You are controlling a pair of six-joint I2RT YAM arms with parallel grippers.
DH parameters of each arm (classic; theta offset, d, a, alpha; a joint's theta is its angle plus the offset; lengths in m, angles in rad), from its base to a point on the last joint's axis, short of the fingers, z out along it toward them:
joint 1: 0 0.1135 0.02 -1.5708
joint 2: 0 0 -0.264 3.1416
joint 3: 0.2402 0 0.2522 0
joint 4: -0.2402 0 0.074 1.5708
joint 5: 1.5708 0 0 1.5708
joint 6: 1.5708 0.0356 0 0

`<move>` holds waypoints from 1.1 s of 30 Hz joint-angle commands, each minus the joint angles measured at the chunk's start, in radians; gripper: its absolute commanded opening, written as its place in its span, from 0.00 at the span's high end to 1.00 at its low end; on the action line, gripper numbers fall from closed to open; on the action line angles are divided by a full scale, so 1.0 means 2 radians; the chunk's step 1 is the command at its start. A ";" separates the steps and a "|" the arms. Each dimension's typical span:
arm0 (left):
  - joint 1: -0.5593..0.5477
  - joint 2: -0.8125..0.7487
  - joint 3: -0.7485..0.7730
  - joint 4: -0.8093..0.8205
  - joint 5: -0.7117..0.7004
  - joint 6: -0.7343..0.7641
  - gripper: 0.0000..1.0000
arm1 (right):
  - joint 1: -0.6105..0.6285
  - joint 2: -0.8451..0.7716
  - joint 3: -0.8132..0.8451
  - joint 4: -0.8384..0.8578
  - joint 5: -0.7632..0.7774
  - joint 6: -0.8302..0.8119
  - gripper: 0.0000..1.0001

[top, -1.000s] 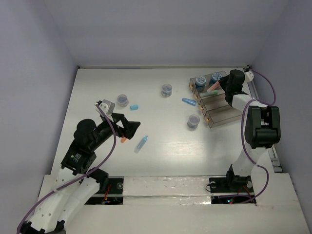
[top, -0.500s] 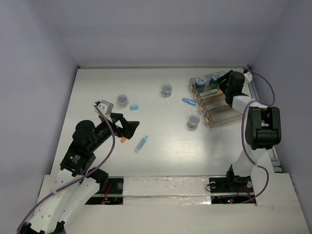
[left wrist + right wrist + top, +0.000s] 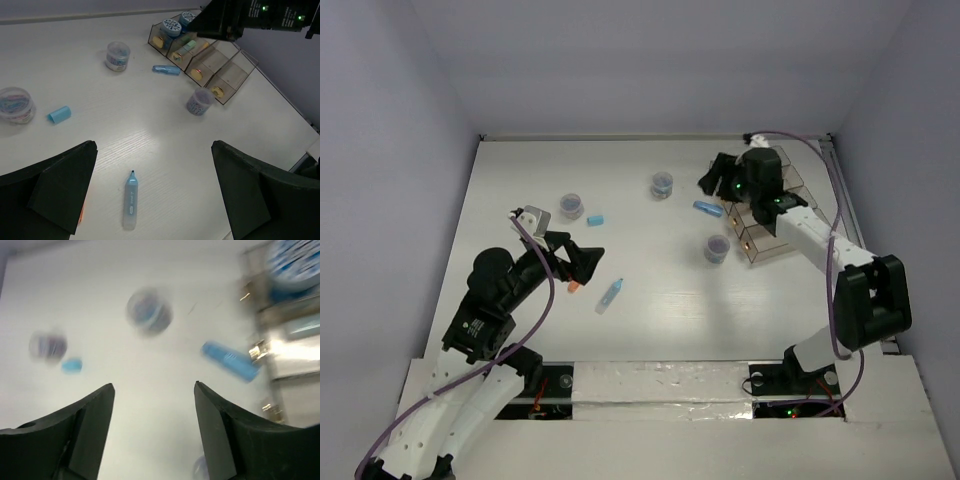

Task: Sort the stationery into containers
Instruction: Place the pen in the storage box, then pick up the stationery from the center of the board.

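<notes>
The right arm (image 3: 800, 225) has swung over to the left. The right end effector (image 3: 713, 181) was above the containers (image 3: 223, 82) and now hangs just past their left side, over the bench (image 3: 660, 320). It is released, with its fingers wide apart and nothing between them. The left arm (image 3: 505, 285) has hardly moved. The left end effector (image 3: 154, 150) is released too and holds nothing, high over the near left part of the bench.

The containers stand at the far right of the bench. Two blue rolls (image 3: 171, 27) sit in the farthest bin, and a green stick (image 3: 188, 47) lies in the next one. A blue stick (image 3: 166, 69) lies on the bench just left of the rack. Three little jars (image 3: 118, 55) stand apart: one near the rack, one far in the middle, one further left. A short light-blue stick (image 3: 59, 114) lies beside that left jar. A light-blue pen (image 3: 130, 206) lies just right of the left end effector, and an orange stick (image 3: 575, 286) lies right by it.
</notes>
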 commanded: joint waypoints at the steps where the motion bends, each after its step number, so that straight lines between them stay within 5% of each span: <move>1: -0.002 0.009 0.007 0.018 -0.007 0.005 0.01 | 0.040 -0.043 -0.007 -0.121 -0.001 -0.059 0.28; 7: -0.002 0.000 0.005 0.018 -0.010 0.003 0.01 | 0.066 -0.083 -0.048 -0.210 0.021 -0.047 0.00; 25: -0.002 0.004 0.004 0.021 -0.002 0.004 0.01 | 0.066 0.023 -0.039 -0.211 0.033 -0.050 0.00; 28: -0.002 0.004 0.004 0.020 -0.002 0.004 0.01 | 0.066 0.039 -0.032 -0.202 0.042 -0.048 0.09; 31: -0.002 0.005 0.005 0.020 -0.002 0.004 0.01 | 0.066 0.043 -0.028 -0.195 0.042 -0.049 0.49; 33: -0.002 0.006 0.005 0.021 -0.001 0.005 0.01 | 0.066 0.032 -0.024 -0.195 0.044 -0.048 0.64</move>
